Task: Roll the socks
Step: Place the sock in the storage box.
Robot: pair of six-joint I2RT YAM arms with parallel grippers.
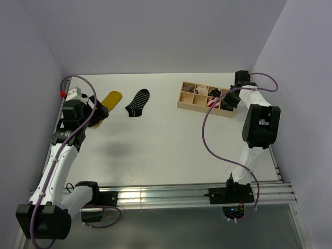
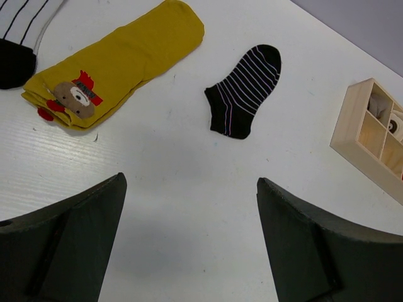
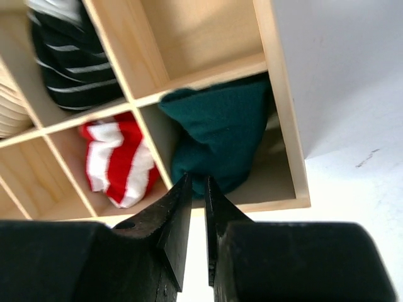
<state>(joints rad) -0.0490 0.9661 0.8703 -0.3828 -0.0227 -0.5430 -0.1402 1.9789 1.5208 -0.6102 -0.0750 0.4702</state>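
Observation:
A flat black sock with thin white stripes [image 1: 138,102] lies at the back of the table; it also shows in the left wrist view [image 2: 244,90]. A flat yellow sock with a bear figure [image 2: 119,60] lies left of it [image 1: 110,99]. My left gripper [image 2: 189,182] is open and empty, hovering above bare table near the yellow sock [image 1: 98,111]. My right gripper [image 3: 197,178] is over the wooden box [image 3: 277,94], its jaws nearly closed, tips just above a bundled dark green sock [image 3: 220,132] in the corner compartment. A red-and-white striped sock [image 3: 119,160] and a black striped sock [image 3: 72,63] fill neighbouring compartments.
The wooden compartment box [image 1: 182,104] stands at the back right and holds several bundled socks. A white sock with black stripes and a black toe [image 2: 22,25] lies at the far left beside the yellow one. Walls close in the back and both sides.

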